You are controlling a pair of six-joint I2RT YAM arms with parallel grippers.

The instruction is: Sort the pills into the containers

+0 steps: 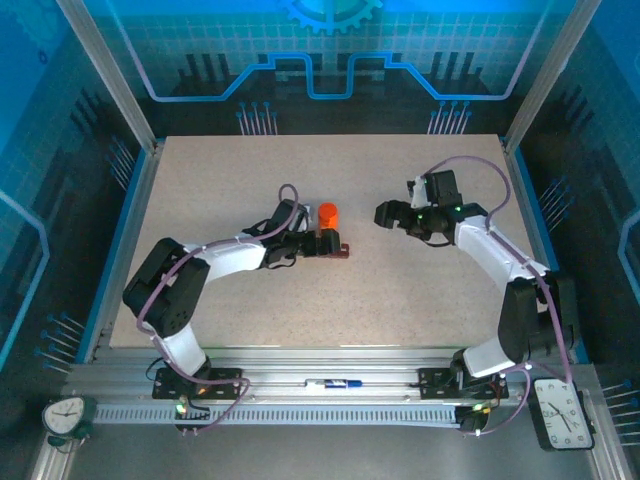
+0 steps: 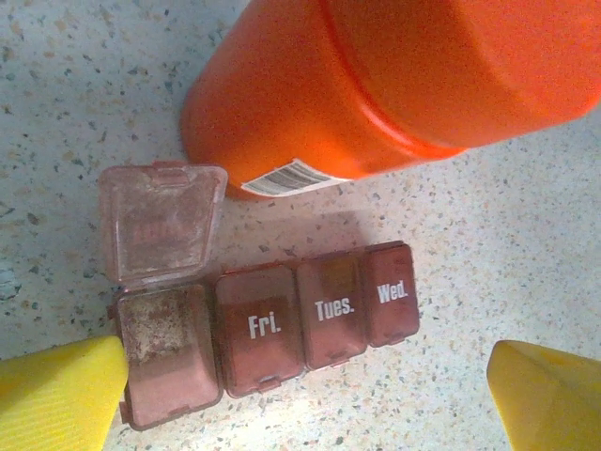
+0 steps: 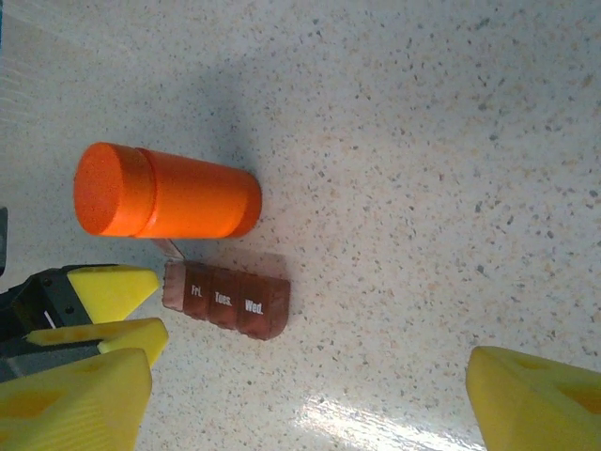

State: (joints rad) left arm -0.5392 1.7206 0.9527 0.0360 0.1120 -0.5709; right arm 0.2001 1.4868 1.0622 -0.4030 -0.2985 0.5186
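The table (image 1: 420, 290) carries everything. The bottle (image 2: 376, 85) sits just beyond the left gripper (image 2: 300, 404), likely as pill supply. The containers (image 2: 272, 329) lie between its wide-spread fingers, end lid up for filling. One finger hovers near that end, not touching it. The right gripper (image 3: 305, 404) hangs apart, spread and empty.
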